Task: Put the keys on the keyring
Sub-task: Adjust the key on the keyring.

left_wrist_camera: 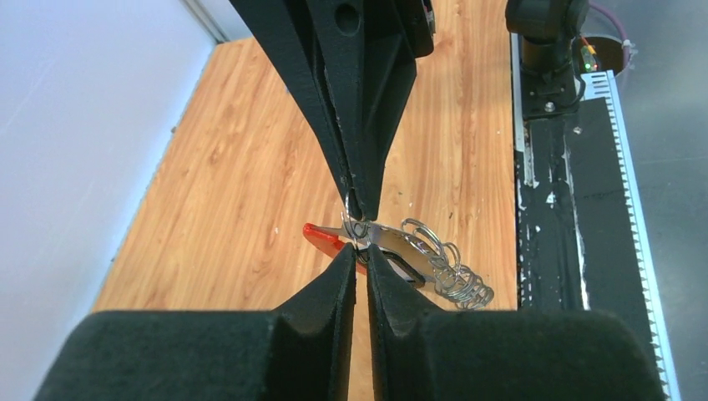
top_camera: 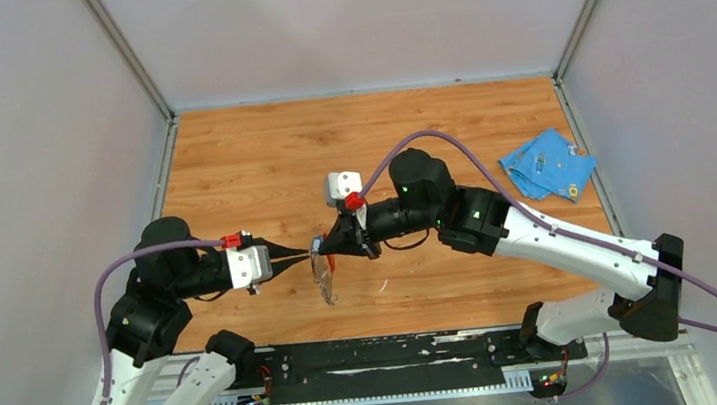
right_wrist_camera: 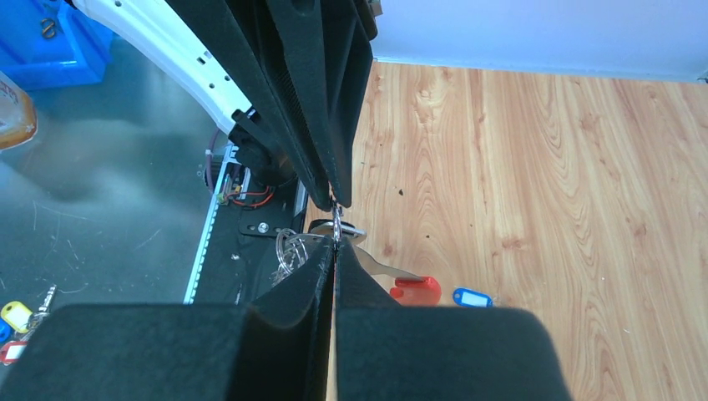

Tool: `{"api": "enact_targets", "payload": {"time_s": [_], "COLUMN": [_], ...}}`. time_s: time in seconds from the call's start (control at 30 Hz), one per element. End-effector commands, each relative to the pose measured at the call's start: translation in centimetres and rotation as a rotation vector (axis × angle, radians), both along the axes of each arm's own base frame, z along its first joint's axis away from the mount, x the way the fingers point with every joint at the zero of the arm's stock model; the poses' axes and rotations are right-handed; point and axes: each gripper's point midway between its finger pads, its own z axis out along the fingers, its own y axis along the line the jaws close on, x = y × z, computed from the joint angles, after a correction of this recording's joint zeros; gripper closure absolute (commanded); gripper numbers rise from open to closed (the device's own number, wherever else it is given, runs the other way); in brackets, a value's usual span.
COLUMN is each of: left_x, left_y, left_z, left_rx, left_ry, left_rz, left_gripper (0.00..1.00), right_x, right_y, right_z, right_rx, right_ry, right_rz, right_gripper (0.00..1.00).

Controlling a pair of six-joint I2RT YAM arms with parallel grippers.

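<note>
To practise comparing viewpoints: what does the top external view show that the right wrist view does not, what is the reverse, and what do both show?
Only the top view: the blue cloth by the right edge of the table. Only the right wrist view: a blue bin off the table. Both: the keyring, gripped where the left hand and right hand meet.

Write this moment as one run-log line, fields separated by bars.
left fingers: shut on keyring ring | right fingers: shut on same ring | keyring: held in air | blue key: lying on table, unthreaded
</note>
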Motion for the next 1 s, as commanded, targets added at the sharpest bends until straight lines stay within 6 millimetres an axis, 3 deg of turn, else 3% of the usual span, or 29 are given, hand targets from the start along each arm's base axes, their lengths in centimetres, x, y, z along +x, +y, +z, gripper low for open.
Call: {"api": "enact_targets", "payload": {"time_s": [0.0, 0.5, 0.53, 0.6, 0.63, 0.97], "left_x": [-0.3, -0.3, -0.3, -0.2, -0.1, 0.8], "left_y": [0.1, -0.2, -0.2, 0.0, 0.1, 0.2], "left_z": [-0.1, -0.7, -0.7, -0.6, -0.6, -1.1], "left_rx": [0.004, 0.008, 0.007, 0.004, 0.003, -0.039], "left_ry": [-0.037, -0.007, -0.004, 0.004, 0.009, 0.078], "left_rz": [-0.013, -0.032, -0.026, -0.008, 0.006, 0.087], "left_gripper": [0.88, 0.96, 0.93, 0.71, 0.66, 0.57], "right_x": [-0.1, 0.0, -0.1, -0.1, -0.1, -0.2], "right_y": [-0.3, -0.3, -0.3, -0.4, -0.4, -0.3], "right_z": [2.1, 3.0, 3.0, 2.8, 2.7, 2.5], "right_rx": [0.086, 0.163, 0.165, 0.164, 0.163, 0.158], "right_ry": [-0.003, 0.035, 0.035, 0.038, 0.038, 0.049], "right_rz": [0.001, -0.012, -0.011, -0.011, -0.012, -0.002], "right_gripper": [1.0, 1.0, 1.0, 1.0, 1.0, 1.0]}}
